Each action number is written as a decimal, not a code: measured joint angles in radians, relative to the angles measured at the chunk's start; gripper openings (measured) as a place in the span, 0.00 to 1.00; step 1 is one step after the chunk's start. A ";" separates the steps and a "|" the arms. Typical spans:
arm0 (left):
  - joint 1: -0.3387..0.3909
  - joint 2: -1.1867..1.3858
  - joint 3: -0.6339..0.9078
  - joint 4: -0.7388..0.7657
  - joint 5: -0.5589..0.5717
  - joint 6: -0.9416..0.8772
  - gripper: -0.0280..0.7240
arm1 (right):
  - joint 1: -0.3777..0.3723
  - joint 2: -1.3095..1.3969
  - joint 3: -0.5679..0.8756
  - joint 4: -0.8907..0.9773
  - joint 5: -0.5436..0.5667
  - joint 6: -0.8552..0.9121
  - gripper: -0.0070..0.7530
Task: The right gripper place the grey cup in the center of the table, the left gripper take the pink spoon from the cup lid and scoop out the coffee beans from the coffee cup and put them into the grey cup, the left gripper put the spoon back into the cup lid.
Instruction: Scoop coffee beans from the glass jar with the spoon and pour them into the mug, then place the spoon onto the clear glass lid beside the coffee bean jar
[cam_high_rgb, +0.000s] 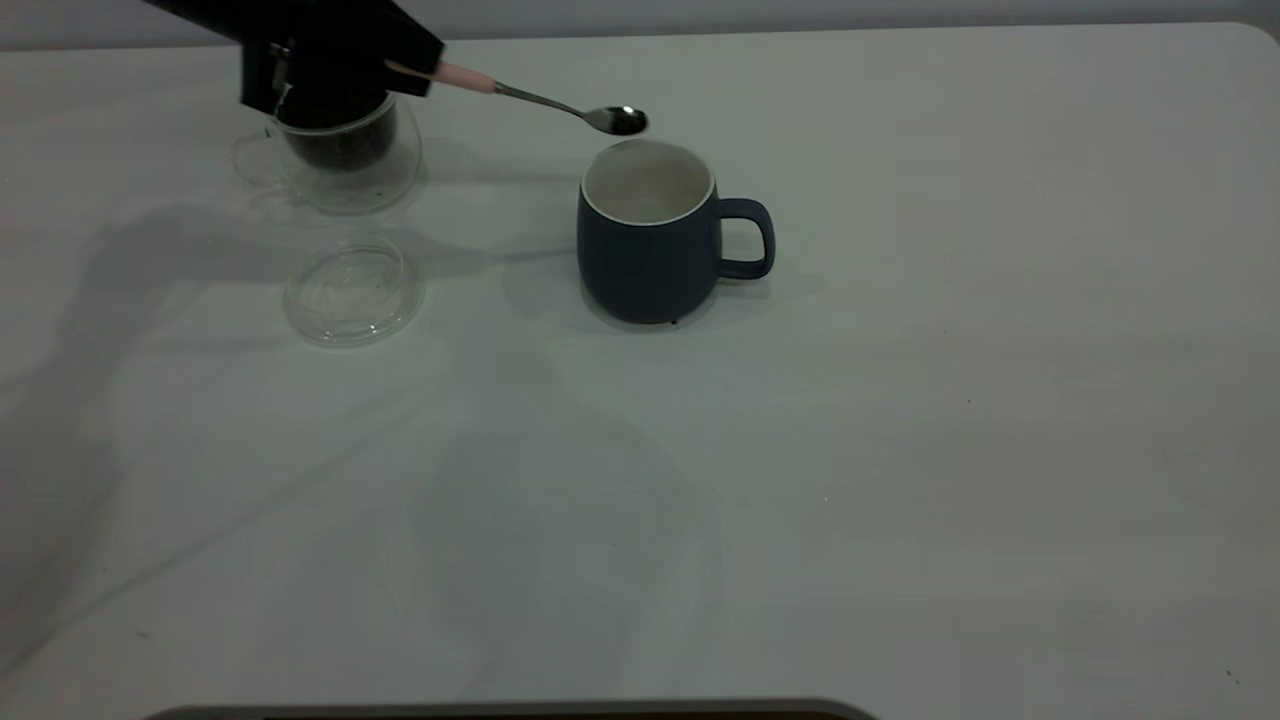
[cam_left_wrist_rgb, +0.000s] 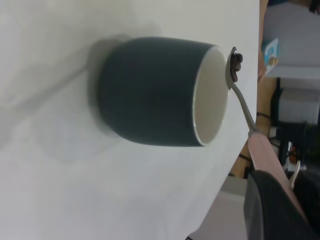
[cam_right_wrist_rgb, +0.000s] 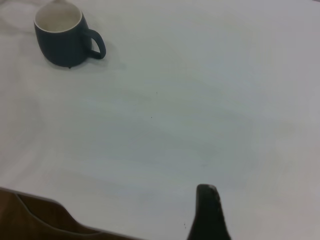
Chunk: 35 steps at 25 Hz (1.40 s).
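The grey cup (cam_high_rgb: 650, 235) stands upright near the middle of the table (cam_high_rgb: 900, 450), its handle toward the right and its white inside bare. At the back left, my left gripper (cam_high_rgb: 405, 70) is shut on the pale handle of the pink spoon (cam_high_rgb: 540, 98). The spoon's bowl hangs over the far rim of the grey cup (cam_left_wrist_rgb: 150, 90) with a few coffee beans (cam_left_wrist_rgb: 235, 65) in it. Under the gripper stands the coffee cup (cam_high_rgb: 345, 165), holding dark beans. The cup lid (cam_high_rgb: 355, 290) lies bare in front of it. Only a dark part of my right gripper (cam_right_wrist_rgb: 207, 212) shows, far from the grey cup (cam_right_wrist_rgb: 62, 37).
The table's front edge (cam_right_wrist_rgb: 45, 210) runs close beside the right gripper. Beyond the table's far edge, clutter and furniture (cam_left_wrist_rgb: 290, 100) show in the left wrist view.
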 joint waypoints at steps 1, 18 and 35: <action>-0.008 0.000 0.000 0.001 0.000 0.004 0.21 | 0.000 0.000 0.000 0.000 0.000 0.000 0.78; -0.022 0.000 0.001 0.053 0.000 0.564 0.21 | 0.000 0.000 0.000 0.000 0.000 0.000 0.78; 0.033 -0.072 0.000 0.017 0.002 0.333 0.21 | 0.000 0.000 0.000 0.000 0.000 0.000 0.78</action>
